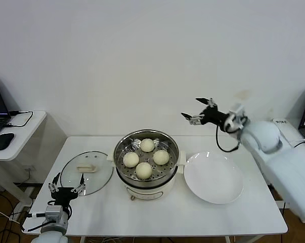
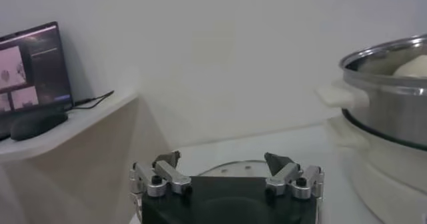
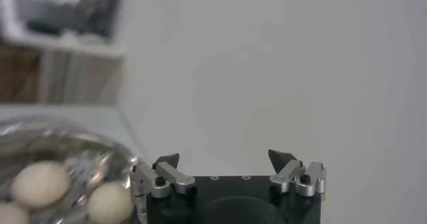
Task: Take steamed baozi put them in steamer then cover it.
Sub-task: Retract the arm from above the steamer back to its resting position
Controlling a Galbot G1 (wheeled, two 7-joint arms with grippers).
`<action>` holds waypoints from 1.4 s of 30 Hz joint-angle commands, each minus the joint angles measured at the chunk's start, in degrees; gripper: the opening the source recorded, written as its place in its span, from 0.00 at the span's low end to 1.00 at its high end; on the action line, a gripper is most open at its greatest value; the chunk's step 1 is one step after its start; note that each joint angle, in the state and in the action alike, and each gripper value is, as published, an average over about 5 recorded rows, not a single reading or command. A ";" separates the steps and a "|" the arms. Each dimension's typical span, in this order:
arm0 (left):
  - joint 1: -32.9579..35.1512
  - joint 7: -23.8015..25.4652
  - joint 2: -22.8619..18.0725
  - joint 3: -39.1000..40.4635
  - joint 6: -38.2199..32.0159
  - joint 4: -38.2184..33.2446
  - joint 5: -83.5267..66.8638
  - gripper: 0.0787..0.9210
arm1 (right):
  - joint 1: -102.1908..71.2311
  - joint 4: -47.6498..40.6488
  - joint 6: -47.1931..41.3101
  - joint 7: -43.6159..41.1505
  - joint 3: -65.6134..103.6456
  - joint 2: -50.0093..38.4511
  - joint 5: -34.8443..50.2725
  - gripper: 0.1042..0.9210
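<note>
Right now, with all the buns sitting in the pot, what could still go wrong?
1. The glass lid lies flat on the table beside the steamer. The open left end effector must catch its small handle; a poor grip could let it slip.
2. The four baozi sit high on the tray, so a tilted lid might squash one.
3. The white plate sits close by, and the lid swinging wide might bump it.

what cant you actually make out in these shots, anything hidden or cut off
- Steamer base: in the head view the pot hides most of it; the left wrist view cuts it off at the edge.
- Baozi: four in the head view; the right wrist view shows three, blurred, one cut off.
- Cover: in the left wrist view the left gripper hides all but a sliver of rim.
- Laptop screen: too small to read.
</note>
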 commanded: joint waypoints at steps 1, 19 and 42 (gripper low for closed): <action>-2.16 0.35 1.40 0.30 -3.62 3.05 12.06 0.88 | -36.16 7.63 9.55 6.91 30.20 10.60 -1.41 0.88; -4.29 -8.09 11.71 6.72 -12.46 14.50 65.82 0.88 | -51.43 11.59 16.93 7.75 34.34 20.03 -2.63 0.88; -14.86 -9.80 12.87 10.73 -11.09 29.17 71.05 0.88 | -54.36 14.06 14.94 8.04 34.37 22.85 -4.98 0.88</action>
